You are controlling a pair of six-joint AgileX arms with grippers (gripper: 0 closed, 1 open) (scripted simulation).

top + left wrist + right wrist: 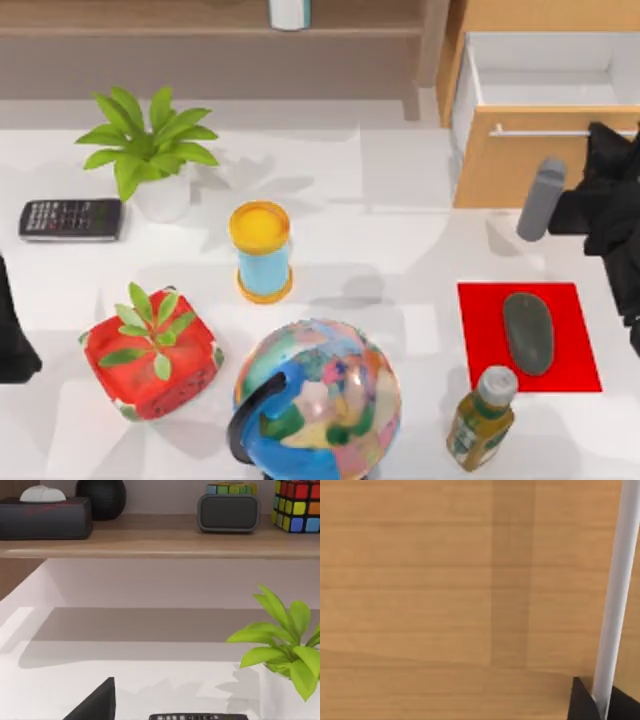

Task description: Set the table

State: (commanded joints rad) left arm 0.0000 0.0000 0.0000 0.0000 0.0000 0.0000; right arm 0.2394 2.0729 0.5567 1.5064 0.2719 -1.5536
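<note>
- The broad, plain white tabletop [400, 200] fills most of the top view. Its lower and side edges are cut off by the frame, and its upper right corner is covered by the light-wood cabinet [500, 170].
- The right hand [600, 702] is off the tabletop's upper right, at the cabinet's open white-lined drawer [540, 70]. In the right wrist view its two dark fingertips press against either side of the thin silvery handle bar [615, 595], closed on it. Most of each finger is cut off by the frame edge.
- In the top view the black arm hides the right end of that bar.
- A grey rounded piece is part of the arm.
- The left hand [10, 340] sits at the middle of the frame's left edge, mostly out of frame over the tabletop. How far open it is I cannot tell.
- At lower right a small red rectangular mat [480, 310] carries a dark grey oval mouse [528, 333]. A yellow-green bottle with a grey cap [481, 418] stands just below it.
- A multicoloured globe [320, 400] is cut off at bottom centre.
- To the left are a red cube planter [150, 365], a yellow-and-blue cylinder [260, 252], a leafy plant in a white pot [150, 150] and a black calculator [70, 219].
</note>
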